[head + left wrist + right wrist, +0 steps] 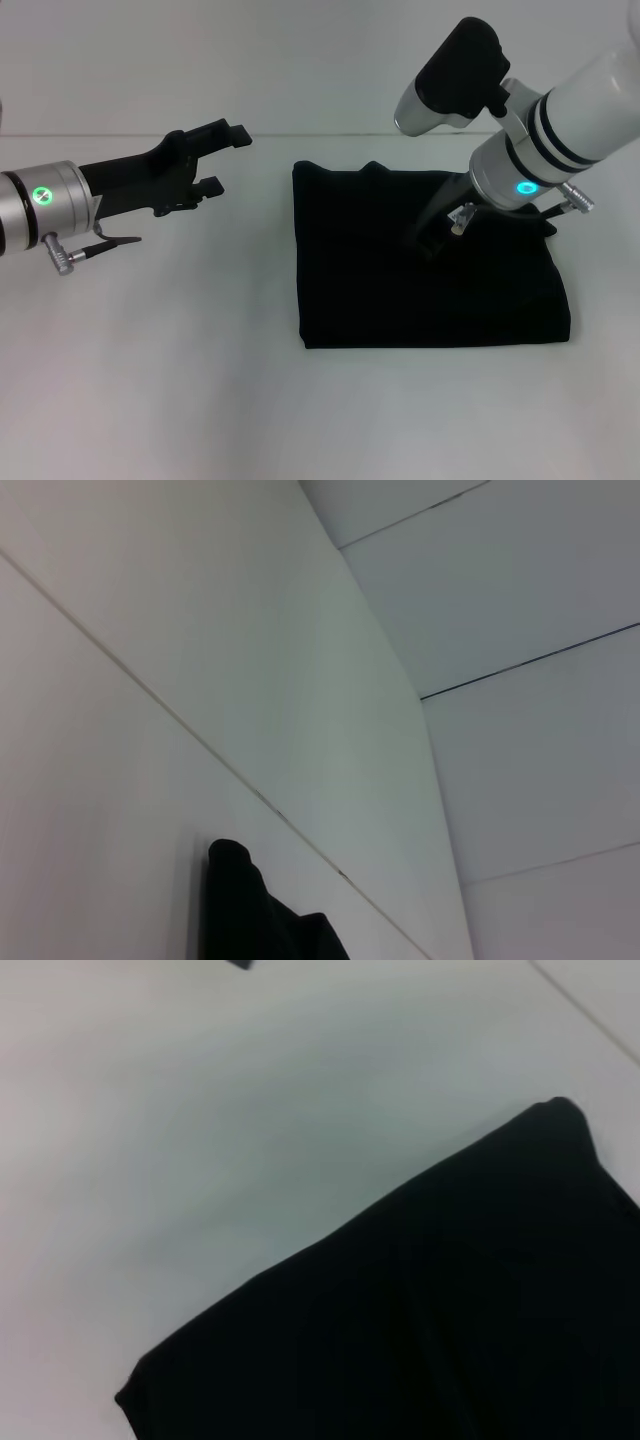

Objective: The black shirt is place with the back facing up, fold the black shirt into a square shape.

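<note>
Scene: a white table [180, 380] seen from the robot's head, with one dark garment on it and two arms reaching in from either side.

Black shirt: the black shirt [400, 290] lies flat on the table, right of centre, folded into a compact, roughly square block. Its left and near edges are straight; the far edge shows a small raised bump of fabric. No lettering shows on the upper surface.

Right gripper: the right gripper [437, 238] comes down at a slant from the upper right and sits over the far middle of the shirt. Its dark tip is at or just above the fabric; black against black, contact cannot be judged.

Right fingers: whether they are spread or pressed together cannot be told, since they blend into the cloth.

Right wrist view: the black shirt [450, 1330] fills the lower right of the picture, with one rounded corner and a long straight folded edge against the white table [200, 1110].

Left gripper: the left gripper [222, 158] hangs above bare table to the left of the shirt, pointing toward it but well apart from its left edge.

Left fingers: the two black fingers [236, 133] are spread, one farther and one nearer, with nothing between them.

Left wrist view: mostly white table [300, 680] and wall panels crossed by thin seam lines; a small corner of the black shirt [245, 910] pokes in at the lower edge.
</note>
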Robot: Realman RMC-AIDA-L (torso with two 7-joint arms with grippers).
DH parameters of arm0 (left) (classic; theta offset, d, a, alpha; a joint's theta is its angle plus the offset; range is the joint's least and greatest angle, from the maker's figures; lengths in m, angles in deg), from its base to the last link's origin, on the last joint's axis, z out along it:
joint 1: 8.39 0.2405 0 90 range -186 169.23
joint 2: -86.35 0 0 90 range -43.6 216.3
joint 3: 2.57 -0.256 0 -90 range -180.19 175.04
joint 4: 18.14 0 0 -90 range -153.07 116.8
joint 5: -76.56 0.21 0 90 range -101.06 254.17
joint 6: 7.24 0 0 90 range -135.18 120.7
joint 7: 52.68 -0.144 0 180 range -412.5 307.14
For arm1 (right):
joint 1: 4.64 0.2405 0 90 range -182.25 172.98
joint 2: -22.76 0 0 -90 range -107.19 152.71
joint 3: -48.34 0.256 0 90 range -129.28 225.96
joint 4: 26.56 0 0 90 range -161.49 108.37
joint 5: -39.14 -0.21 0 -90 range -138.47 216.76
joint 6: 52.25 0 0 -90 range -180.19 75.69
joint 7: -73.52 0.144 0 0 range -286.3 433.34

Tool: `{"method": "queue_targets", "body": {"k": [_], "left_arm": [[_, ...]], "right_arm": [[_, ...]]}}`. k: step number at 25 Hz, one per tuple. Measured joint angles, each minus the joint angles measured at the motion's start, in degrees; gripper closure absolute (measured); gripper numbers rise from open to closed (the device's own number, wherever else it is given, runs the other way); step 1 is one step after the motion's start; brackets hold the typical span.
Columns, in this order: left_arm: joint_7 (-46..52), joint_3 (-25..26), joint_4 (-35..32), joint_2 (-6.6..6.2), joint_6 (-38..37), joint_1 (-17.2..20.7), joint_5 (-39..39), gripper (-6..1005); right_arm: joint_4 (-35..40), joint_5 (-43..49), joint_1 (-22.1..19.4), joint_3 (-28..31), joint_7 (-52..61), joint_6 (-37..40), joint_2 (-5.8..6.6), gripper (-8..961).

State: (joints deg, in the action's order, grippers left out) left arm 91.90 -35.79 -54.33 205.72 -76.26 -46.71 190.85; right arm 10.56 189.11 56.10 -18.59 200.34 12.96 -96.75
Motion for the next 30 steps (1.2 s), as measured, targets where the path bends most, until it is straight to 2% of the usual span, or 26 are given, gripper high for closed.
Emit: {"method": "queue_targets", "body": {"k": [2, 5, 9, 16, 24, 30], "left_arm": [[0.0, 0.0, 0.0, -0.01, 0.1, 0.0, 0.0, 52], [-0.1, 0.0, 0.1, -0.02, 0.1, 0.0, -0.2, 52], [-0.6, 0.0, 0.1, -0.02, 0.1, 0.0, -1.0, 52], [-1.2, 0.0, 0.1, -0.16, -0.2, 0.0, -1.4, 52], [-2.3, 0.0, 0.6, -0.11, -0.1, 0.0, -2.7, 52], [-2.9, -0.1, 0.8, -0.10, 0.0, 0.0, -3.3, 52]], "right_arm": [[0.5, -0.1, -0.3, 0.1, 0.4, 0.2, -0.01, 811], [3.0, 0.2, -1.6, 0.2, 3.1, 0.3, -0.02, 934], [8.5, 2.4, -4.6, 0.2, 9.2, 0.5, 0.33, 929], [16.4, 3.0, -10.7, 1.4, 17.8, 3.5, 1.88, 921], [16.4, 4.9, -13.6, 6.9, 22.0, 0.6, 2.30, 911], [13.5, 7.4, -14.0, 7.7, 23.4, -3.7, 2.24, 904]]}}
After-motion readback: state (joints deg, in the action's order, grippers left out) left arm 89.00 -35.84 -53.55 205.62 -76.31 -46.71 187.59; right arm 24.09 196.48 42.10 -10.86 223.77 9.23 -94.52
